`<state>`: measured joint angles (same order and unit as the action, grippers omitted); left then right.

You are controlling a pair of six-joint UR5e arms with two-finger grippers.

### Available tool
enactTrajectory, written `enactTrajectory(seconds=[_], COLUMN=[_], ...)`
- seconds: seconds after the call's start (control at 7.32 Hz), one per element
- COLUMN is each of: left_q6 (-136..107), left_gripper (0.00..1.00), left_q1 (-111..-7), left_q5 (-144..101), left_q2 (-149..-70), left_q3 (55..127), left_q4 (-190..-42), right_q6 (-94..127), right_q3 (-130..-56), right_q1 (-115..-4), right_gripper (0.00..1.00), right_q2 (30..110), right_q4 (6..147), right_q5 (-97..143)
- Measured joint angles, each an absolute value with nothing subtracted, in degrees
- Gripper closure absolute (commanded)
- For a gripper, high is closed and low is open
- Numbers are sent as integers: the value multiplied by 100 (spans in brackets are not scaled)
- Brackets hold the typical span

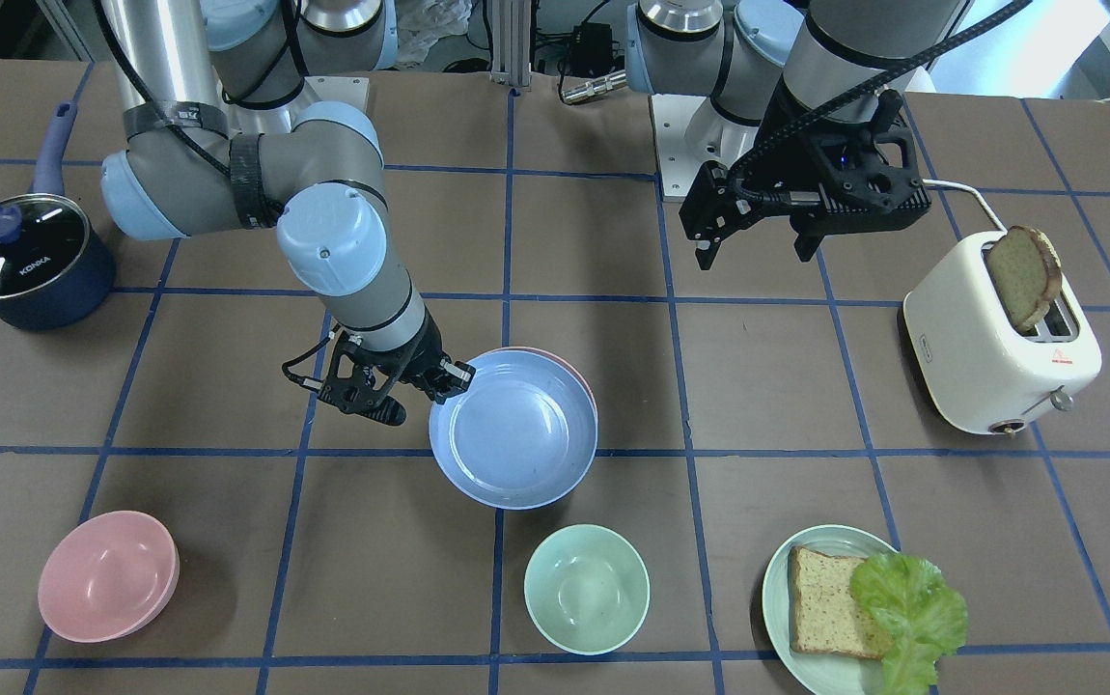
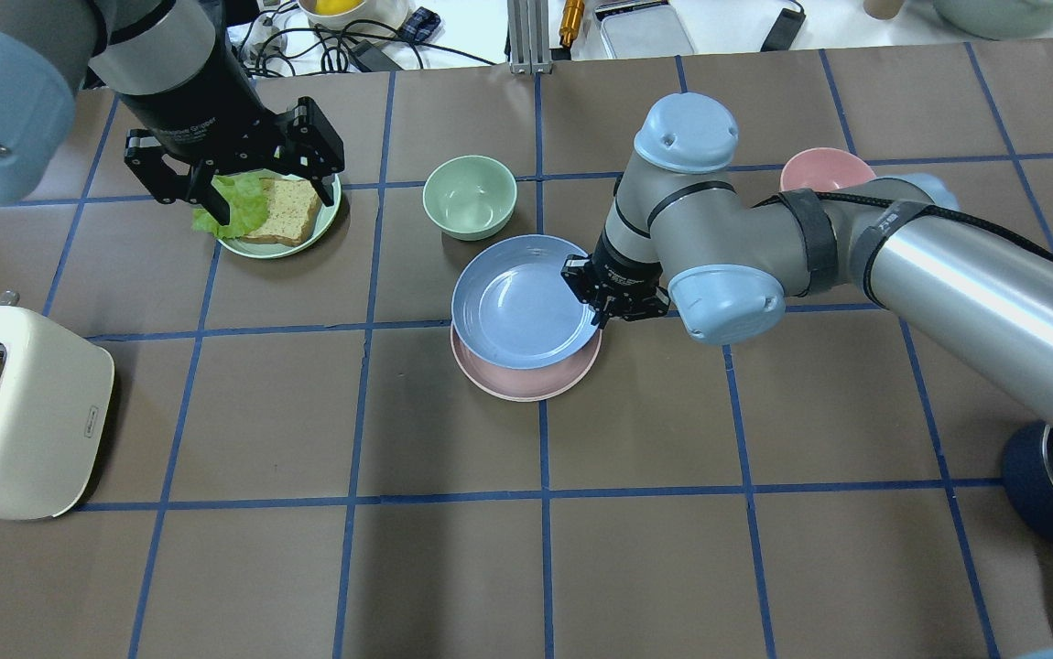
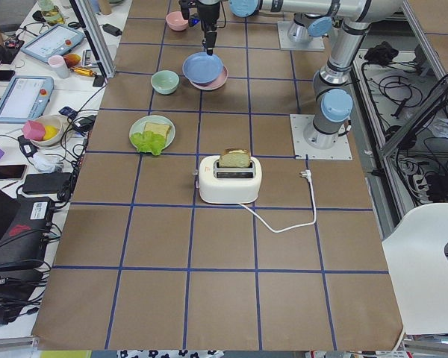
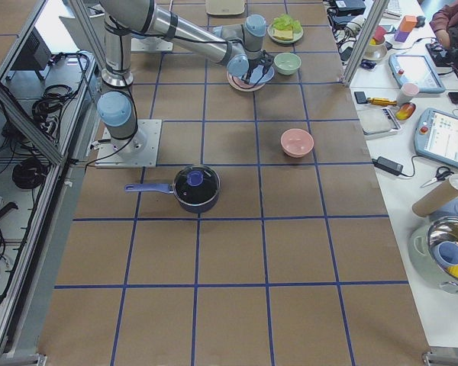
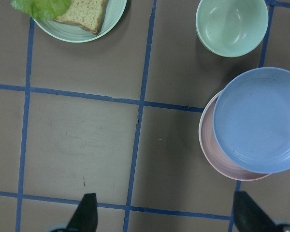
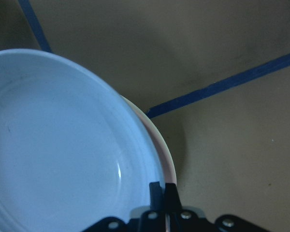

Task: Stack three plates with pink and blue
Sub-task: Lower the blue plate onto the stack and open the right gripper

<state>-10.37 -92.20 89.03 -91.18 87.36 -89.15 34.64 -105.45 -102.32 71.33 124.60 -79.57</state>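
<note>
My right gripper [image 1: 446, 378] is shut on the rim of the light blue plate [image 1: 513, 430], seen close in the right wrist view [image 6: 162, 193]. The blue plate [image 2: 522, 302] sits slightly offset over the pale pink plate [image 2: 526, 380], whose edge shows beneath it [image 6: 168, 164]. A paler edge outside the pink rim may be the cream-white plate; I cannot tell. My left gripper [image 1: 758, 241] is open and empty, hovering high above the table. In the left wrist view both plates [image 5: 258, 118] lie to the right.
A mint bowl [image 1: 586, 589] and a pink bowl [image 1: 108, 576] stand on the operators' side. A pale green plate [image 1: 787, 579] holds bread and lettuce. A white toaster [image 1: 999, 347] with a bread slice and a dark blue lidded pot [image 1: 24, 261] stand at the table's ends.
</note>
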Motion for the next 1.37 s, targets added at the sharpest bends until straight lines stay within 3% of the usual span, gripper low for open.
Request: enactTrajectory(seconds=[1.23,1.37], left_q6=[-1034,-1035], left_gripper=[0,0], left_q1=[-9212,-9211], left_q5=[8903,8903], left_q2=[-9114,-9114], left_q3=[8728,8728], left_q4=[-8915,-8914], right_q6=[3372,3378], right_q3=[-10547,-10545], right_q1=[-10297,-10316], right_gripper=[100,63], right_q2=[6999,6994], right_q4=[12457,12453], right_q5=[-7963,-7963])
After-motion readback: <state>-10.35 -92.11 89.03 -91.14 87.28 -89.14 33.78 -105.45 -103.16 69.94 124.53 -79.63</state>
